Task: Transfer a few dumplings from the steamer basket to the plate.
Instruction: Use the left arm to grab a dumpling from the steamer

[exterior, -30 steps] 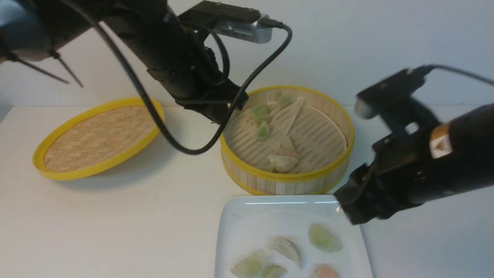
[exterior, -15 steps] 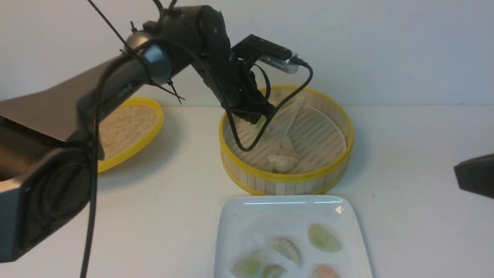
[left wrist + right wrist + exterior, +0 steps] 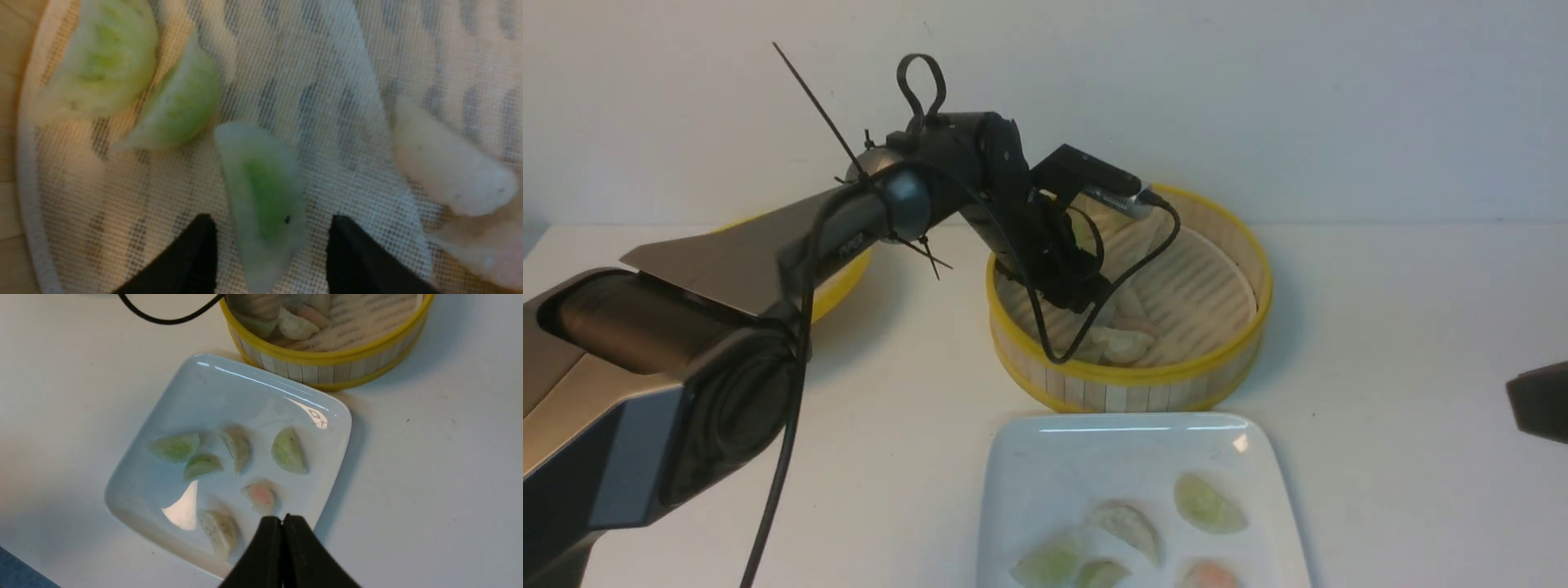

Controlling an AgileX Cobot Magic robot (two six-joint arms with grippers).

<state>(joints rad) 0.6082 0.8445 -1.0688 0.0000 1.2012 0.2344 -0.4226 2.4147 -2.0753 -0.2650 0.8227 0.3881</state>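
The steamer basket point(image 3: 1131, 377) stands mid-table with several dumplings on its paper liner. My left gripper point(image 3: 1088, 296) reaches down into it. In the left wrist view the left gripper point(image 3: 271, 241) is open, its two black fingertips point(image 3: 200, 245) either side of a pale green dumpling point(image 3: 261, 192) lying on the liner; two more green dumplings point(image 3: 102, 61) and a whitish one point(image 3: 449, 163) lie nearby. The white plate point(image 3: 1045, 465) in front holds several dumplings point(image 3: 1209, 504). My right gripper point(image 3: 282, 522) is shut and empty, above the plate's edge point(image 3: 331, 457) in the right wrist view.
The flat woven lid point(image 3: 849, 273) lies to the left of the steamer, mostly hidden behind my left arm. A black cable point(image 3: 1054, 343) loops from the left wrist back to the arm. The right arm's tip point(image 3: 1539, 400) shows at the right edge.
My left arm has swung down and lowered its gripper into the steamer, over a green dumpling. My right arm has pulled back from the plate to the right edge.
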